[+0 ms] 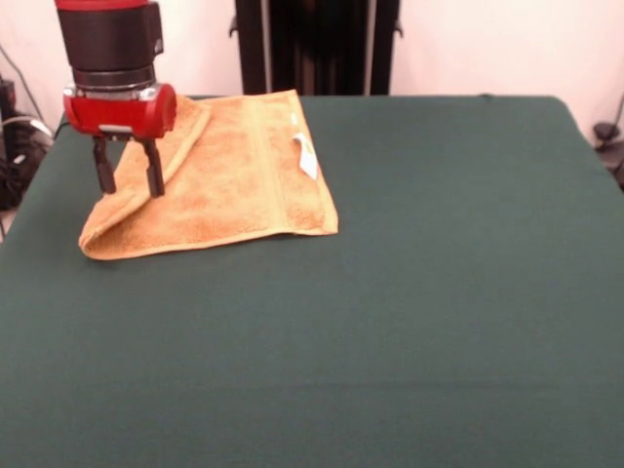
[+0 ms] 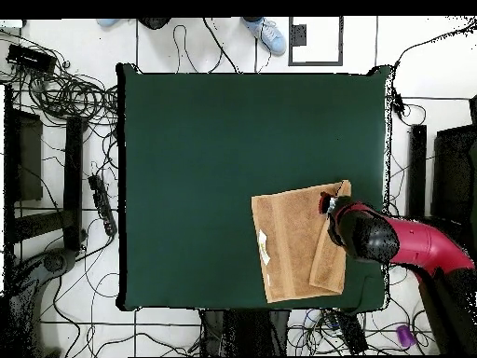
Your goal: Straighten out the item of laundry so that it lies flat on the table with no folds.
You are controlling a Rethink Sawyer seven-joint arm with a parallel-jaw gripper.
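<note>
Table [image 1: 409, 322]: dark green cloth, bare over most of its area. In the front view the open room lies right of and in front of the towel; the left table edge is close to the fold.

Towel [image 1: 244, 171]: golden-orange terry, in the far left corner region in the front view, lying near the back edge. One side strip is folded over onto the main panel, so it lies double along the left side; the fold runs diagonally. Woven band and white tag [image 1: 306, 156] show on the flat right part.

Gripper [image 1: 128, 170]: red-bodied, above the folded flap. Jaws moderately apart, nothing between them; height of the tips over the terry unclear, contact uncertain.

Step in hand, as I judge it: take the flap's free edge and open it out. Pinch the top layer only, near a corner; lift low and carry it across the fold line. Risk: little table remains on that side, so the opened flap may hang over the edge.
</note>
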